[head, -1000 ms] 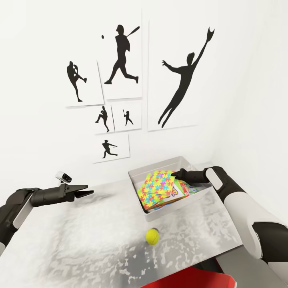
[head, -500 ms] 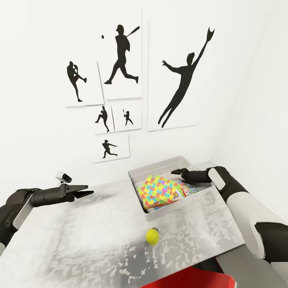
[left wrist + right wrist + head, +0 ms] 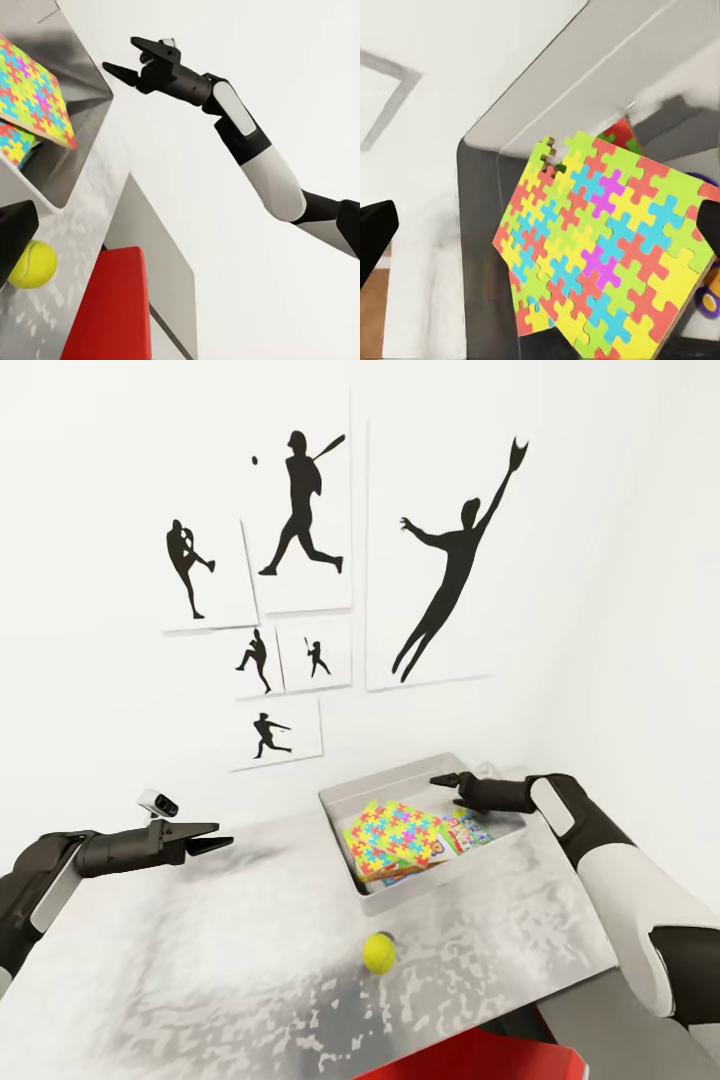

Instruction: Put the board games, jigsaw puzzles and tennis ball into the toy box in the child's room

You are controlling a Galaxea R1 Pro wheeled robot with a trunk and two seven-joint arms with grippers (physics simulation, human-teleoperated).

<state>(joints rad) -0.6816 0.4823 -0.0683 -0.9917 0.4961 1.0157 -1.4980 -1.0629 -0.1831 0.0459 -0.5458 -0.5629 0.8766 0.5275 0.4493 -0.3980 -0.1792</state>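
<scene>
The light-grey toy box (image 3: pixel 432 884) sits on the table (image 3: pixel 200 960) near the corner. Inside it a jigsaw puzzle (image 3: pixel 394 833) lies on top, with the printed edges of board games (image 3: pixel 470 830) peeking out from under it. My right gripper (image 3: pixel 447 788) hovers open and empty above the box's back right rim. The tennis ball (image 3: pixel 379 952) rests on the table in front of the box. My left gripper (image 3: pixel 222 834) hangs open over the table's left part, empty. The right wrist view looks down on the puzzle (image 3: pixel 607 255) and the box rim (image 3: pixel 570 82).
Black sports-silhouette pictures (image 3: pixel 300 510) hang on the white wall behind the table. A red object (image 3: pixel 470 1060) stands below the table's front right edge. The left wrist view shows the ball (image 3: pixel 31 264), the box (image 3: pixel 82 150) and my right gripper (image 3: pixel 120 54).
The jigsaw puzzle dropped from leaning against my right gripper to lying flat in the toy box. The right gripper rose and drew back. The left arm stayed still.
</scene>
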